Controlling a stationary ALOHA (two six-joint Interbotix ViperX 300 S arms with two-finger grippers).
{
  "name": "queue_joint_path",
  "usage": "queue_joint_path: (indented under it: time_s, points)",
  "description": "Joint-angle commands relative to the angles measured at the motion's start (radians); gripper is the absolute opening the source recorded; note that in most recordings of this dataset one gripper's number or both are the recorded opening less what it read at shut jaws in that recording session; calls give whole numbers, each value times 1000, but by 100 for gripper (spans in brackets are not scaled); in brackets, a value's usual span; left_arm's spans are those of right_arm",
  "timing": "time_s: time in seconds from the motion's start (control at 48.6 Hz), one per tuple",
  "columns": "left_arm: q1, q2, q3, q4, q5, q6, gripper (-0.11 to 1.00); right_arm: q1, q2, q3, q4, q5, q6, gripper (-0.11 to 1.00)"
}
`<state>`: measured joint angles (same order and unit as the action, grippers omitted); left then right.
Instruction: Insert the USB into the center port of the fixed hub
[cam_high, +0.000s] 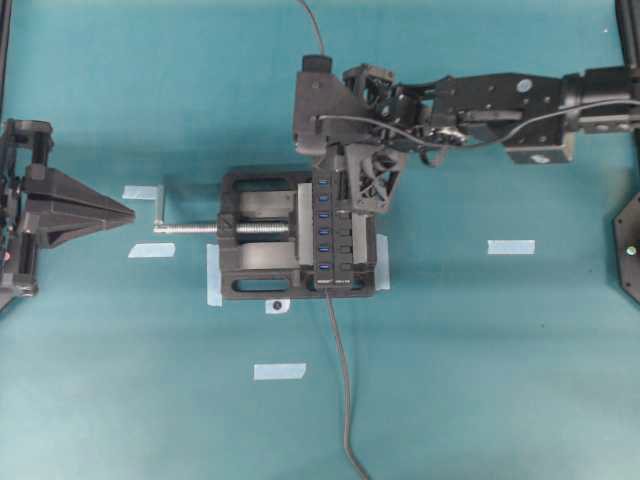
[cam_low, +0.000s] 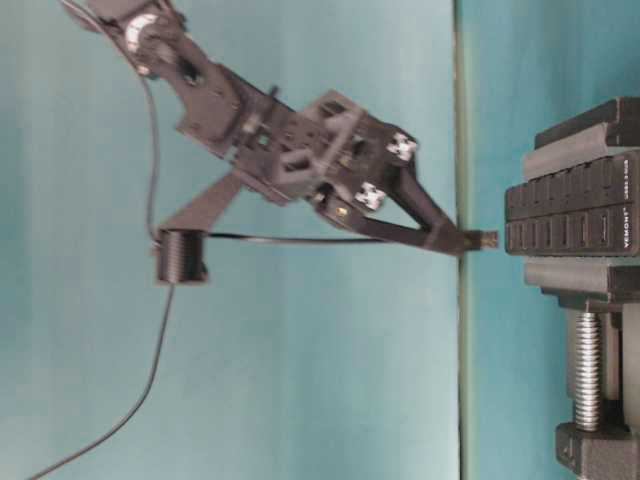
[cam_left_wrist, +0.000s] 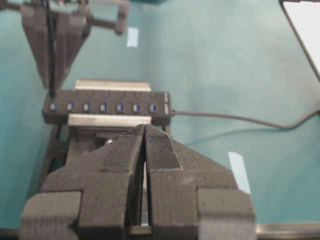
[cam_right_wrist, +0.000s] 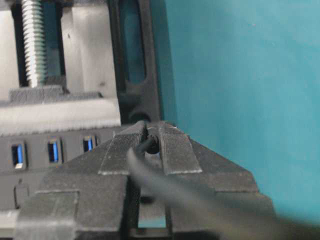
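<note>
Black-tipped, the USB (cam_low: 487, 240) is sitting pinched in my right gripper (cam_low: 455, 240), hovering just off the fixed hub (cam_high: 328, 232) toward its 12 o'clock end. My left gripper (cam_left_wrist: 145, 145) is resting pressed together at 9 o'clock. I am judging that the plug needs sliding toward 6 o'clock to the center port (cam_high: 324, 231), then squaring before pushing.

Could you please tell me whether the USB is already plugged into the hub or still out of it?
Out. In the table-level view the USB, held in the right gripper, sits short of the fixed hub with a gap between them.

Even, bright light with soft shadows; table-level view slightly blurred, right wrist view's near cable (cam_right_wrist: 200, 197) out of focus
</note>
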<state>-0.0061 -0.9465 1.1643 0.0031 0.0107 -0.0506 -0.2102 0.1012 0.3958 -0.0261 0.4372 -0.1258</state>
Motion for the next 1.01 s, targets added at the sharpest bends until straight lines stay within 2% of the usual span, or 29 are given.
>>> queue_joint_path:
  time_s: [0.0,0.412,0.741,0.988]
  points:
    - [0,5,-12,2,-2,-3,0,0,-41,-26,8,12,5,10]
    - [0,-2,-2,2,-2,-28,0,14,-83,-32,64,32,6,10]
    - [0,-3,-2,2,-2,-28,0,48,-86,-49,66,64,8,10]
    - [0,-3,-2,2,0,-29,0,57,-84,-40,66,60,58,10]
